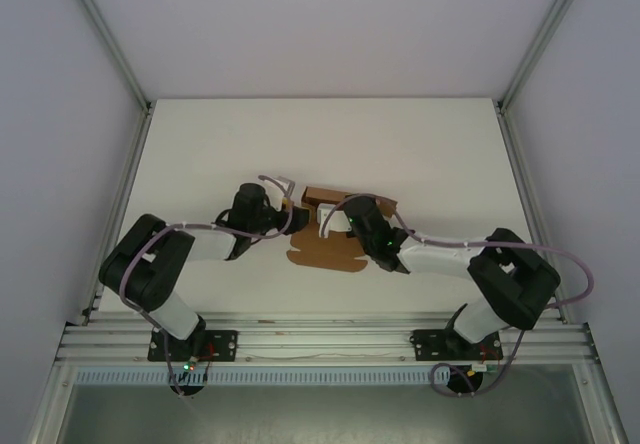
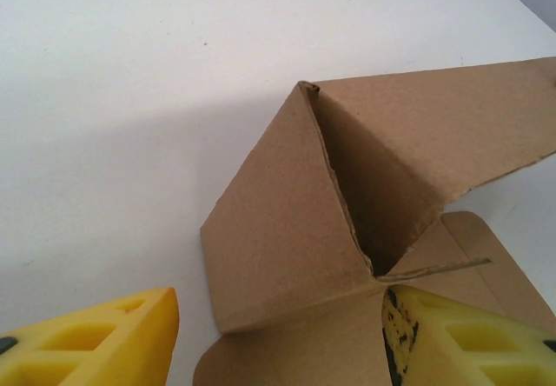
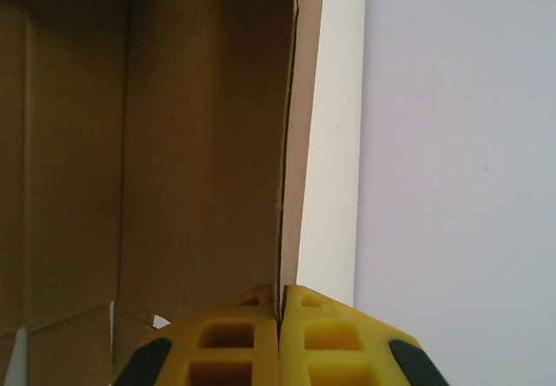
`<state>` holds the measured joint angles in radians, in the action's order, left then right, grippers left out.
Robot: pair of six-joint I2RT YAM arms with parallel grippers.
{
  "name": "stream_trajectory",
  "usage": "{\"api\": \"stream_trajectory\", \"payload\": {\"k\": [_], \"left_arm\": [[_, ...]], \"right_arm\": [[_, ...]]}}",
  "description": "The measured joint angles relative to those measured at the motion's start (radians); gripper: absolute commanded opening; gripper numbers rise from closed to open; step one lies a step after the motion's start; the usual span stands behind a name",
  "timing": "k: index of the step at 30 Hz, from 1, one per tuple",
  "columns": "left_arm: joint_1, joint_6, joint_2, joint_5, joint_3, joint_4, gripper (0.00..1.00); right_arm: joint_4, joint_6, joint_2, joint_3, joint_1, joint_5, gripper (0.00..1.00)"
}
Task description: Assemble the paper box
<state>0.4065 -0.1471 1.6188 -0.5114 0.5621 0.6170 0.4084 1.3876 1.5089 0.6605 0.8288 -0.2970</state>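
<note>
Box point(image 1: 322, 254) lay near the middle of the white worktop point(image 1: 200, 154), between the two arms, partly flat and partly folded up. In the top view the left end effector point(image 1: 296, 214) was at the box's left edge and the right end effector point(image 1: 326, 226) was over its middle, but that view was too small to show how either pair of jaws stood.

The left wrist view showed it for the left arm. Its yellow fingers point(image 2: 104, 338) were spread wide, one over bare worktop and the other just beside a low flap point(image 2: 486, 256). A creased panel point(image 2: 278, 229) rose tilted ahead of them. Whether either finger touched the card could not be told.

The right wrist view showed it for the right arm. Its fingers point(image 3: 234, 342) were pressed together on the thin edge of an upright wall point(image 3: 300, 99), pinching it. The box's brown inner face spread to their left.
</note>
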Motion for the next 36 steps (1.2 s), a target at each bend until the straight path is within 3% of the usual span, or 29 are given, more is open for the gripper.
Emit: {"api": "stream_trajectory", "payload": {"k": [8, 18, 23, 30, 31, 34, 36], "left_arm": [[0.019, 0.016, 0.061, 0.0, 0.049, 0.012, 0.55], [0.045, 0.003, 0.105, 0.035, 0.077, 0.076, 0.24], [0.066, -0.013, 0.105, 0.134, 0.059, 0.122, 0.11], [0.134, -0.019, 0.124, 0.318, 0.058, 0.158, 0.12], [0.145, -0.017, 0.127, 0.338, 0.058, 0.158, 0.14], [0.159, -0.011, 0.129, 0.353, 0.058, 0.163, 0.38], [0.164, -0.004, 0.129, 0.341, 0.056, 0.174, 0.45]], "right_arm": [[-0.036, -0.044, 0.007, 0.027, -0.006, 0.006, 0.0], [-0.152, -0.098, 0.007, 0.086, -0.028, 0.028, 0.0], [-0.209, -0.117, 0.007, 0.117, -0.038, 0.034, 0.0], [-0.306, -0.143, 0.008, 0.166, -0.045, 0.051, 0.0], [-0.316, -0.146, 0.009, 0.168, -0.046, 0.052, 0.0], [-0.318, -0.146, 0.013, 0.171, -0.046, 0.057, 0.0], [-0.307, -0.145, 0.016, 0.171, -0.046, 0.058, 0.0]]}}
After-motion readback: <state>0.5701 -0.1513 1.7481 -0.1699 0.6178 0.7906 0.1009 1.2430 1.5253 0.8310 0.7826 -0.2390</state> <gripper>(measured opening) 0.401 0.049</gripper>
